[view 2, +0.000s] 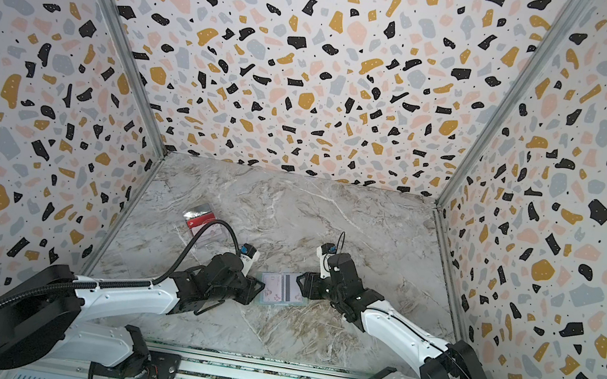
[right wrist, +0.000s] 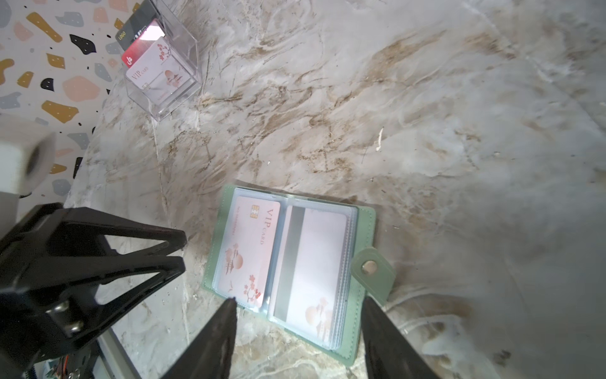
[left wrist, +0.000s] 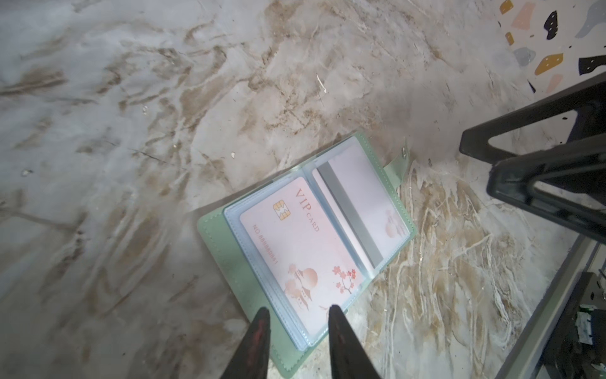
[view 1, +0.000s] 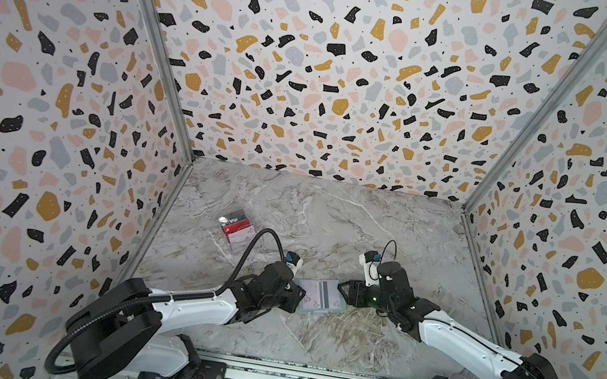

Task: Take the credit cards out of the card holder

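In a top view the pale mint-green booklet-style card holder (view 1: 321, 295) was found open, near-centre. Left wrist view: the left gripper (left wrist: 298, 310) was parted, empty, beside the sleeved white-pink flowery card (left wrist: 295, 242). Right wrist view: the right gripper (right wrist: 300, 299) was spread wide, empty. Thin, stiff, slick stuff, probably best pinched at the sleeve mouth.

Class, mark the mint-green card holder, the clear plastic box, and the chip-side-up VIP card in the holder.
card holder (right wrist: 382, 282), right wrist view, snap strap.
clear plastic box (right wrist: 187, 55), right wrist view, bare side wall.
VIP card (right wrist: 250, 252), right wrist view, face centre.
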`<state>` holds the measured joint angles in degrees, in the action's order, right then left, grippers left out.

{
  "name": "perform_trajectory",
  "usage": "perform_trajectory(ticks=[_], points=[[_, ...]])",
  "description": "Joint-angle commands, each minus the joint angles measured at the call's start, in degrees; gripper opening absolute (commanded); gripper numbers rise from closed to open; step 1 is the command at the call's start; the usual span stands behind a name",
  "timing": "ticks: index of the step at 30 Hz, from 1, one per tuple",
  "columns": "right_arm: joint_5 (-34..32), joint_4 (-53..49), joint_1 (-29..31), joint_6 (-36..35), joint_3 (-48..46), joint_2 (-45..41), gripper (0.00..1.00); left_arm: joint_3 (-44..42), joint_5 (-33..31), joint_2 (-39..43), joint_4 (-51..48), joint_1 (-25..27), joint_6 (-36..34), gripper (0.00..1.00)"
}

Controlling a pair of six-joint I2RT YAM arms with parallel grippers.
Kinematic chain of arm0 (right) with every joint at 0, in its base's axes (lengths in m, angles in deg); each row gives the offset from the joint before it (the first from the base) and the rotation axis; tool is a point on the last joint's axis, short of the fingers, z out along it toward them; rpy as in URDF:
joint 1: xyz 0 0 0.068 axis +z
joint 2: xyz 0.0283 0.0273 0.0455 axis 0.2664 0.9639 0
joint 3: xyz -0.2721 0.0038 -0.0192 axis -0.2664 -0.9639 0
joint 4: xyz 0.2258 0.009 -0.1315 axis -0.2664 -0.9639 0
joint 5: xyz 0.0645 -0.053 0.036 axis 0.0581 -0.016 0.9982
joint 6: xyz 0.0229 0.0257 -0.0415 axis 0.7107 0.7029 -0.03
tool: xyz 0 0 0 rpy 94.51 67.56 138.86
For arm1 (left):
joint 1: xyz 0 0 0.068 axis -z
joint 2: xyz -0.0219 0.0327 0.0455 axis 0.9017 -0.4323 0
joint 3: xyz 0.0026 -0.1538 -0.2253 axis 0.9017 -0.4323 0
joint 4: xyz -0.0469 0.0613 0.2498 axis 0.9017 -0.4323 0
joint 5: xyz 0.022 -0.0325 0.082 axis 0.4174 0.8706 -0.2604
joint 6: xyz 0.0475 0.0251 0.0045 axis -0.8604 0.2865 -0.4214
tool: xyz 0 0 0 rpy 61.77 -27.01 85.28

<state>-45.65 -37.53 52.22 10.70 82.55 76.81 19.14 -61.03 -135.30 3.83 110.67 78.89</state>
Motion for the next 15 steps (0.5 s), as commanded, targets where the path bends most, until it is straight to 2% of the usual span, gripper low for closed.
perform_trajectory(ticks=[1,6,9,15], points=[[3.3,1.9,0.4,1.1,0.9,1.6,0.62,1.1,2.0,-1.8,3.5,-0.2,-1.0,0.28],[4.3,1.7,0.4,1.4,1.7,5.0,0.63,1.4,1.6,-4.5,3.5,-0.2,-1.0,0.19],[4.2,1.9,0.5,1.6,1.8,6.8,0.63,0.9,-1.0,-4.3,3.5,-0.3,0.7,0.12],[4.3,2.7,0.4,2.2,1.8,9.0,0.62,0.0,-0.3,-5.1,5.9,-0.2,1.1,0.11]])
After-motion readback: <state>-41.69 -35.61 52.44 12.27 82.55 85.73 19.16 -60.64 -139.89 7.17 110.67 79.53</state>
